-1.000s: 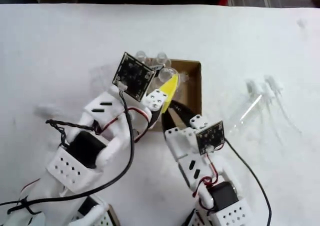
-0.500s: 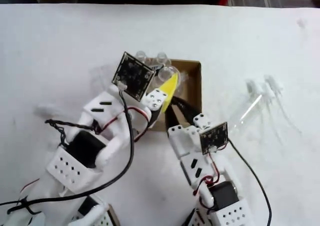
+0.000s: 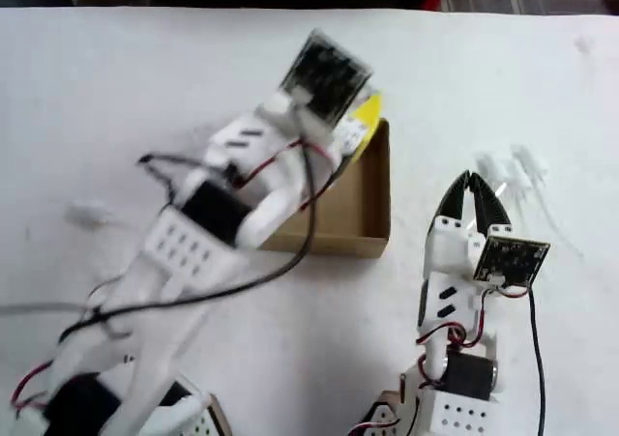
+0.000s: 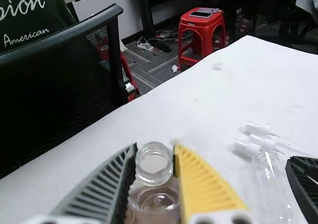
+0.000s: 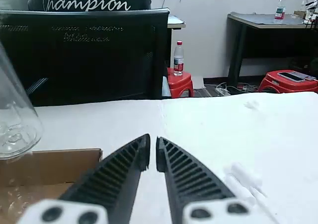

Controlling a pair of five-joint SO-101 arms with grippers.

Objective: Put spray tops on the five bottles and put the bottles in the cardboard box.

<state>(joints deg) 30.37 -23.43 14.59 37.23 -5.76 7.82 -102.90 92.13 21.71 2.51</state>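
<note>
My left gripper [image 4: 155, 152] is shut on the neck of a clear open bottle [image 4: 154, 167] with no spray top. In the high view it is raised over the far side of the cardboard box [image 3: 366, 204], its yellow finger [image 3: 364, 117] showing. That bottle hangs above the box [image 5: 49, 159] in the right wrist view [image 5: 12, 119]. My right gripper [image 3: 470, 187] sits nearly shut and empty right of the box, its tips [image 5: 152, 147] close to the white spray tops [image 3: 508, 170]. Another clear bottle [image 4: 271, 172] lies beside the spray tops [image 4: 253, 134].
A single white spray top [image 3: 89, 214] lies far left on the white table [image 3: 145, 78]. The left arm and its camera board hide most of the box's inside. A black chair [image 5: 89, 50] and red stools [image 4: 206, 28] stand beyond the table's far edge.
The left arm has lifted from the box and swung toward the far side with the bottle. The right arm has pulled out of the box, moved right toward the spray tops, and nearly shut.
</note>
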